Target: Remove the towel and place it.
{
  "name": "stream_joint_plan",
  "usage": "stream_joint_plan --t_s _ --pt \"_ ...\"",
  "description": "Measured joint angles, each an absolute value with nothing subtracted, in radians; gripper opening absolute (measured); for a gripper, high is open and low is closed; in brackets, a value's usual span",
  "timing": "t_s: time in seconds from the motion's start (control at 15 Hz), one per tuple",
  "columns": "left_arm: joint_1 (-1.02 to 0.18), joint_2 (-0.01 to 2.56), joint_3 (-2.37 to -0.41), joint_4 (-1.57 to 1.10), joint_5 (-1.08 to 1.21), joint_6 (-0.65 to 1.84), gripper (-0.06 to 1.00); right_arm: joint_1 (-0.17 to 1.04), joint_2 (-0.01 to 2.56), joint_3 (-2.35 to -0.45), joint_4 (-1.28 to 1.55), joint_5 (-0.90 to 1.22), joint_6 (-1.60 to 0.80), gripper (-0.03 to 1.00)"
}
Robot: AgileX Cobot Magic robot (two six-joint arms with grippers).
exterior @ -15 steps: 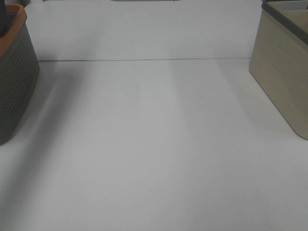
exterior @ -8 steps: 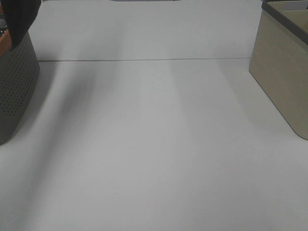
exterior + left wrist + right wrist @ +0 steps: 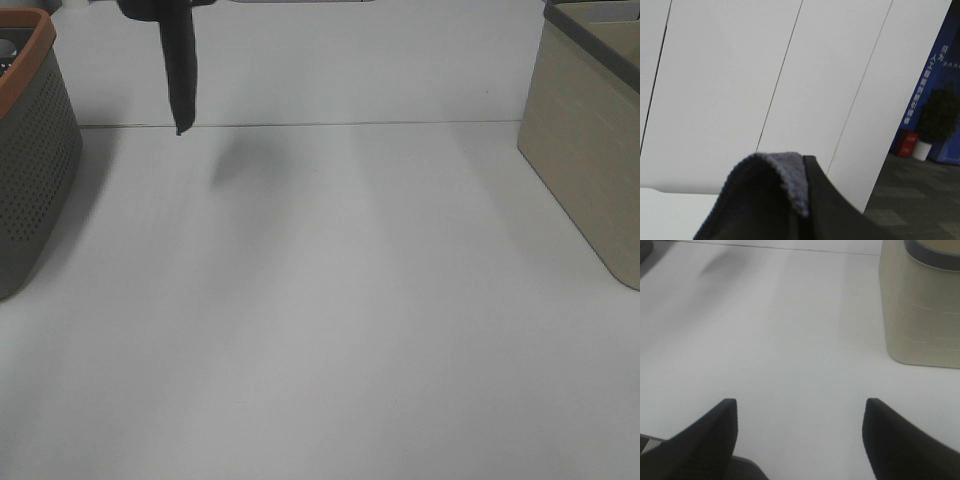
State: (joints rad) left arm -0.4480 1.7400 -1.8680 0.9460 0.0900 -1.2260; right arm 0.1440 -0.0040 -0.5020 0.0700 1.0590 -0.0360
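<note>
Dark terry strip: in the exterior high view the towel [image 3: 181, 70] hangs in the air from the frame's top edge, over the far-left part of the table [image 3: 330, 320]. Half a second ago it sat over the grey basket [image 3: 30, 180] at the left edge. It has since shifted right, clear of the orange rim. A soft shadow [image 3: 242, 160] lies on the white surface just beside its tip. The beige bin [image 3: 590, 150] at the right edge is unchanged.

Left wrist: left gripper [image 3: 802, 210] is pinching the towel, a fold pressed against the one dark finger I can see. Behind it are white wall panels [image 3: 740, 75], a blue wall [image 3: 942, 75], a potted plant [image 3: 935, 117] and grey carpet [image 3: 910, 200].

Right wrist: right gripper [image 3: 800, 432] is spread wide and holds nothing, above bare table near the bin.
</note>
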Motion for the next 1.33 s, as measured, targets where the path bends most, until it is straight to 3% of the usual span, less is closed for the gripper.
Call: stream_joint_plan --t_s 0.53,0.87,1.07,1.33 --pt "-0.485 1.74 -1.544 0.885 0.023 -1.181 0.0 0.144 -0.004 -0.502 0.111 1.054 -0.036 0.7" --pt "-0.521 1.74 -1.491 0.955 -0.047 -1.146 0.0 0.144 0.093 -0.507 0.163 1.018 -0.041 0.7" --pt "-0.66 1.74 -1.491 1.013 0.129 -1.019 0.0 0.144 0.378 -0.512 0.319 0.773 -0.252 0.69" --pt "-0.694 1.74 -1.491 0.901 0.226 -0.886 0.0 0.144 0.678 -0.512 0.618 0.586 -0.623 0.67"
